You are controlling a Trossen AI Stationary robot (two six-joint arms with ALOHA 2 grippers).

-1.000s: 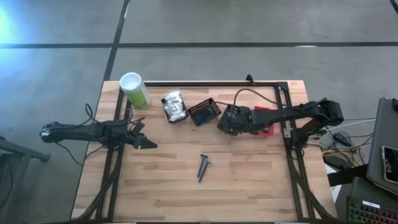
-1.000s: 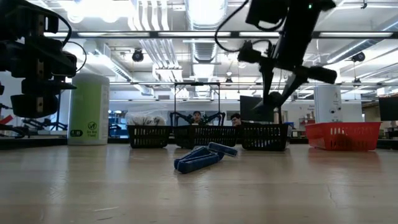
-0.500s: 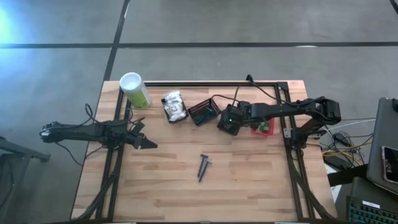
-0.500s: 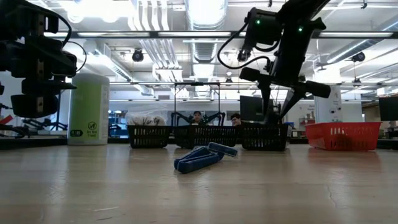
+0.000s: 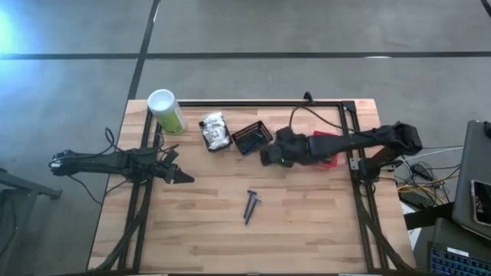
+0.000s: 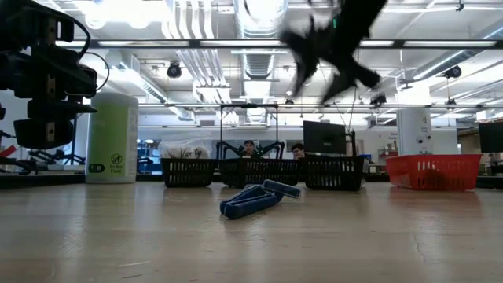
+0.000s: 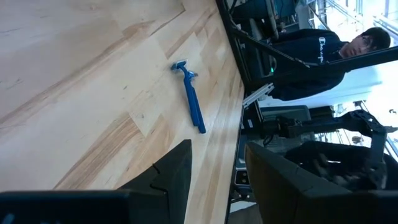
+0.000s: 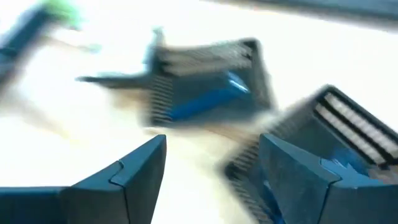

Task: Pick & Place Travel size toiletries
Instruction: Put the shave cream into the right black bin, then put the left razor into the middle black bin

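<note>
right claw (image 6: 334, 51): smeared in low view | baskets (image 8: 211, 87): blurred in right wrist view, contents unreadable | razors (image 5: 250, 205): two on the table, seen from above

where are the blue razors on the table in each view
high view: blue razors lie on the bare wood, centre of the table, toward the front edge.
low view: centre, lying flat in front of the black baskets.
left wrist view: upper middle, on the wood.
right wrist view: not identifiable.
shared landmark: the black baskets, also in the high view.
</note>
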